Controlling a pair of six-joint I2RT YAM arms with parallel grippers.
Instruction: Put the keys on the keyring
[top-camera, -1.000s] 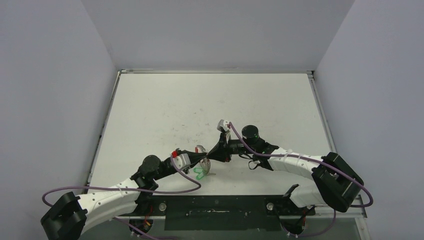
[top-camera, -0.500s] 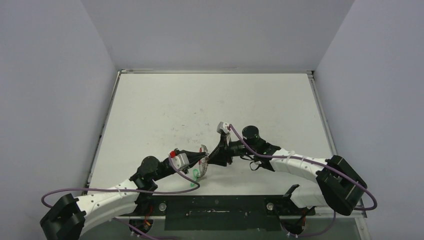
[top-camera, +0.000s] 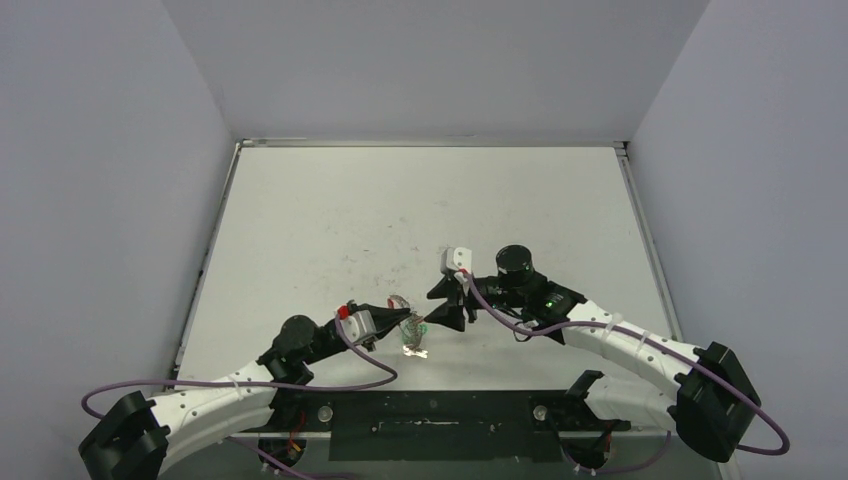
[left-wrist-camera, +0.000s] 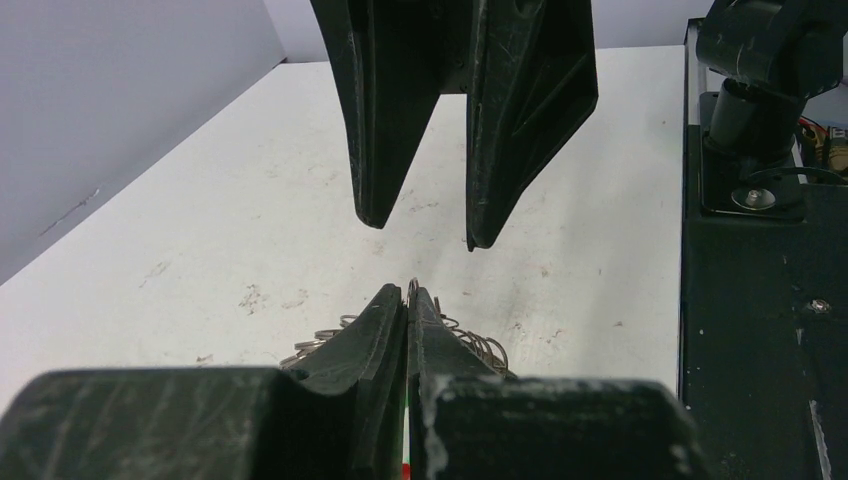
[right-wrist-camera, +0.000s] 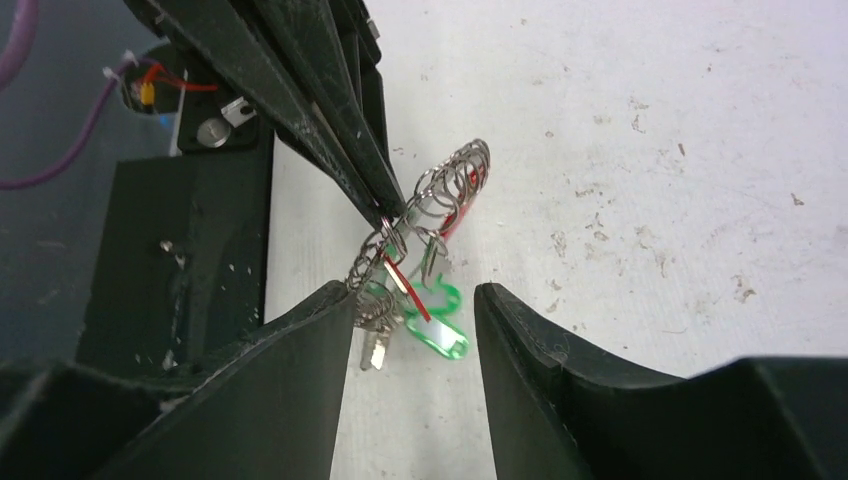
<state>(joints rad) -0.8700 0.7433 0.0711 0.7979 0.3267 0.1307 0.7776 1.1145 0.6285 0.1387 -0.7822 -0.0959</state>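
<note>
**A:** How do the fingers of the left gripper (right-wrist-camera: 385, 213) stand?

**B:** They are pressed tightly together. Their tips pinch one loop of the large keyring (right-wrist-camera: 452, 180), the one with a red curved arc and a fringe of small silvery metal loops. The ring hangs from these tips, over the white table (top-camera: 400, 210).

**A:** And the right gripper (left-wrist-camera: 425, 232)?

**B:** Its two fingers stand apart and they grasp nothing. In the left wrist view they point towards the left fingertips, tip facing tip, with a small gap between the two grippers.

**A:** Where are the keys?

**B:** The small silver metal keys (right-wrist-camera: 375, 345), with their oblong green plastic tags (right-wrist-camera: 440, 335), hang under the loops. They are just below the left fingertips and beyond the tips of the right fingers. One key is very close to one right finger, and I cannot tell if it touches. A thin red strip also shows among the loops, but whether it is the arc or a tag, I cannot tell.
</note>
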